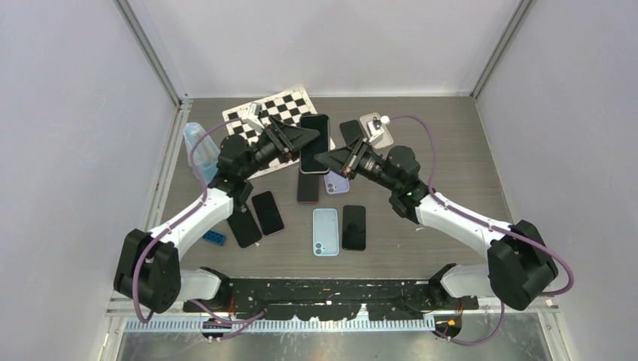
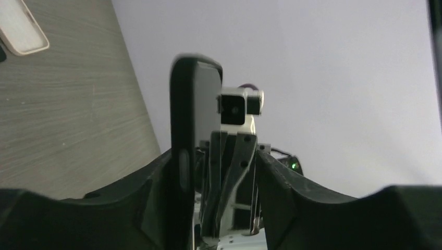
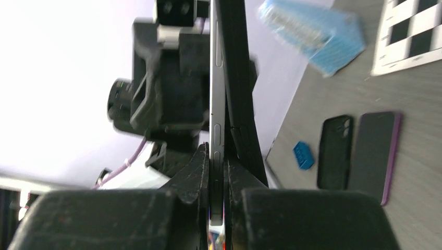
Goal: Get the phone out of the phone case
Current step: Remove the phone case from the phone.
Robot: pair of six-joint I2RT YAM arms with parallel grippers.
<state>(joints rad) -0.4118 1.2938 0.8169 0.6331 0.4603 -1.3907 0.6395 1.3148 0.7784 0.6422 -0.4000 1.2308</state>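
- Clearly, the right gripper [image 3: 218, 167] is clenched on the slim grey-edged phone [image 3: 217, 104], holding it flat above the grey wood-grain table [image 1: 451, 150].
- Left gripper [image 2: 216, 172] stands parted, with one finger against the black phone case [image 2: 194, 104], which is partly splayed off the phone.

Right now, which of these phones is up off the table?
The black phone, pinched edge-on in the right arm's fingers above the table; every other phone lies flat on it.

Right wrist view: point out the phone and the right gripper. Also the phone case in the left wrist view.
phone [image 3: 217, 104], right wrist view, grey side edge.
right gripper [image 3: 218, 159], right wrist view, midway between its fingers.
phone case [image 2: 182, 114], left wrist view, black side wall.
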